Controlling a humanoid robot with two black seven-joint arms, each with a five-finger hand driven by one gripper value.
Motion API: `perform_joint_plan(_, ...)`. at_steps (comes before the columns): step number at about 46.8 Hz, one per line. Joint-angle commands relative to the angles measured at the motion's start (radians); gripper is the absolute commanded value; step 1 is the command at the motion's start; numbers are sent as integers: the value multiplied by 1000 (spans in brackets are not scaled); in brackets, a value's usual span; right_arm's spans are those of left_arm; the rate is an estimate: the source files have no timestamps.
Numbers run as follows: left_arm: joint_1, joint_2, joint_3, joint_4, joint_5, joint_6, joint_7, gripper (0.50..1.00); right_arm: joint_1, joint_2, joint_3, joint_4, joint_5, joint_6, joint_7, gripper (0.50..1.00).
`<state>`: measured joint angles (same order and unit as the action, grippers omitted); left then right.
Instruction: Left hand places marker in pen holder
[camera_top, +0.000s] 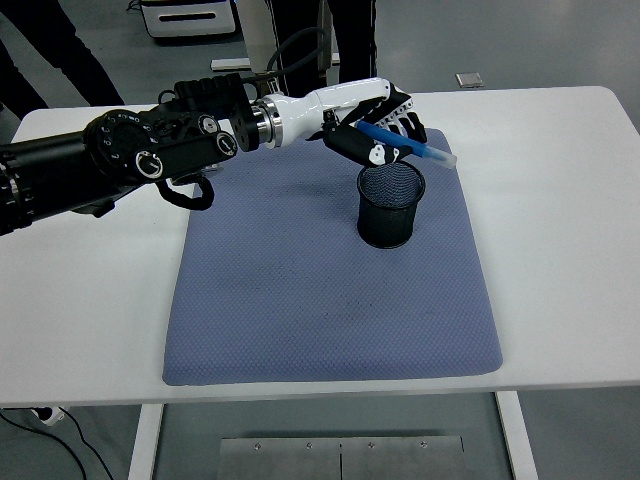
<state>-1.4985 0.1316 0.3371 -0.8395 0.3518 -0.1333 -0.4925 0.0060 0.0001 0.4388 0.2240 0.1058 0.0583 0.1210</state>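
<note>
the left hand (372, 128) has its fingers curled around the blue marker (408, 146), which lies nearly level, its tip poking out to the hand's right; the pen holder (391, 203) stands just below the hand, so the marker likely needs tipping tip-down

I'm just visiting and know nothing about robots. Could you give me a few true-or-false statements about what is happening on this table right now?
1. The left hand holds a blue marker. True.
2. The marker already stands inside the pen holder. False: it is above the holder, lying nearly level in the hand.
3. The pen holder stands on a blue-grey mat. True.
4. The pen holder has tipped over. False: it stands upright.
5. The right hand is helping. False: only the left arm is in view.
</note>
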Motion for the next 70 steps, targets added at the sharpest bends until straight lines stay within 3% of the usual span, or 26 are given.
perform_joint_plan(1,7,-16,-3,-1,-25,0,0,500,0,0,0,0,0,0,0,1000)
perform_joint_plan(25,116,-72,-52,-1,-177,4,-6,500,0,0,0,0,0,0,0,1000)
perform_joint_plan(50,165,-90,-58,0,-393,8,-49,500,0,0,0,0,0,0,0,1000)
perform_joint_plan(70,193,-116,-73,19,-447,11,-52,517,0,0,0,0,0,0,0,1000)
